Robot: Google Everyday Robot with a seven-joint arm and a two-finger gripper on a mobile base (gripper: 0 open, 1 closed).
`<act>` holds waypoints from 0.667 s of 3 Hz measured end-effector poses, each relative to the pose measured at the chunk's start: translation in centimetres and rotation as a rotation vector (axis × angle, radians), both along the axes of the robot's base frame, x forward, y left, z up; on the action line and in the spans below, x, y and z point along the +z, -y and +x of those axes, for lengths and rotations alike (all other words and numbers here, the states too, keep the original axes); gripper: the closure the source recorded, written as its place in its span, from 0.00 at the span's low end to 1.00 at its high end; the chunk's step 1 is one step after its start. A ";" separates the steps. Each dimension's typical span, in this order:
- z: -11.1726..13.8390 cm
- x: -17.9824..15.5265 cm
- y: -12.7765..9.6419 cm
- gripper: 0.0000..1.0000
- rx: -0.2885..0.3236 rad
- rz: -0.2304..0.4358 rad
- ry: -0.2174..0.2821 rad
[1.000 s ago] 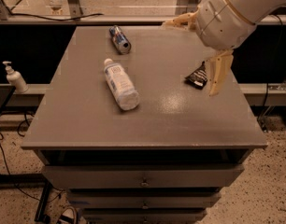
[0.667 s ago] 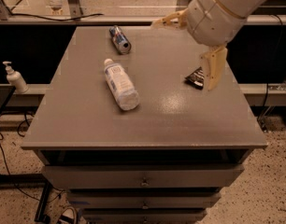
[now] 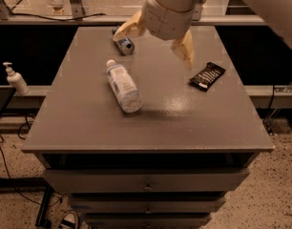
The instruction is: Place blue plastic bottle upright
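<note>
Now – clear pale-blue plastic water bottle seen lying on side near middle of grey drawer-fronted table, white cap aimed toward far-left corner; not yet stood up. Tan two-finger gripper held above table's far half, jaws spread wide, nothing gripped – judged readied to straddle small can. One finger hangs over small shiny metal can, other near black snack wrapper. Against a second ago: gripper shifted left, off wrapper, toward can; bottle, can, wrapper unmoved.
</note>
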State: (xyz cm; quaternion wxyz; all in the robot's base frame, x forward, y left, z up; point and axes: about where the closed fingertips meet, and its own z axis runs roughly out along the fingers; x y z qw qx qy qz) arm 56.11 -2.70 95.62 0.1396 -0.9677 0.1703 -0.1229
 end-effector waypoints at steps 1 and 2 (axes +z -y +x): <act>2.8 -1.1 -2.6 0.00 0.199 -0.079 0.050; 4.9 -2.7 -4.7 0.00 0.346 -0.110 0.037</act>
